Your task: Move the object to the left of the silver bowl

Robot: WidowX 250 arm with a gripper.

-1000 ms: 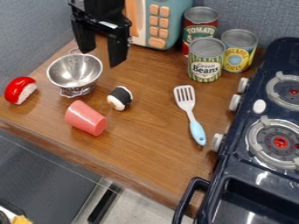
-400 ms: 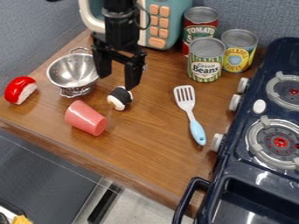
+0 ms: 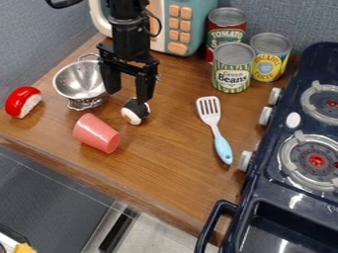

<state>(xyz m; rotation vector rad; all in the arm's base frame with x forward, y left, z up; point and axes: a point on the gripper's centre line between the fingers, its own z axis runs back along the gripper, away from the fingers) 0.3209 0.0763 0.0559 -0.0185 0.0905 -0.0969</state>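
Roll (image 3: pixel 133 116) in black and white lies on the wooden bench (image 3: pixel 175 153), just to the right of the silver bowl (image 3: pixel 78 83) as I look at it through my camera. My hand (image 3: pixel 128 97) hangs down over that spot, its two black fingers spread with a gap between them and nothing pinched. The finger on the right of my view comes down over the top edge of the roll, though I can't tell from here whether it touches; the other one covers part of the bowl's right side.

The bowl stands upright on its small foot, its handles showing at top and bottom. On its far side from the roll, near the bench's left edge, I see a red and white toy piece (image 3: pixel 23 102). A pink cup (image 3: pixel 97 133) lies on its side below the bowl.

Over to the right of the roll I have a spatula (image 3: pixel 223 148), white slotted blade towards the back and light blue handle towards me. Behind it stand three upright cans, one green (image 3: pixel 232 71), one red (image 3: pixel 226 34) and one yellow (image 3: pixel 269 57), close together beside a teal toy microwave (image 3: pixel 191 24). The dark blue stove (image 3: pixel 274 197), with its round burners, takes up the right side.
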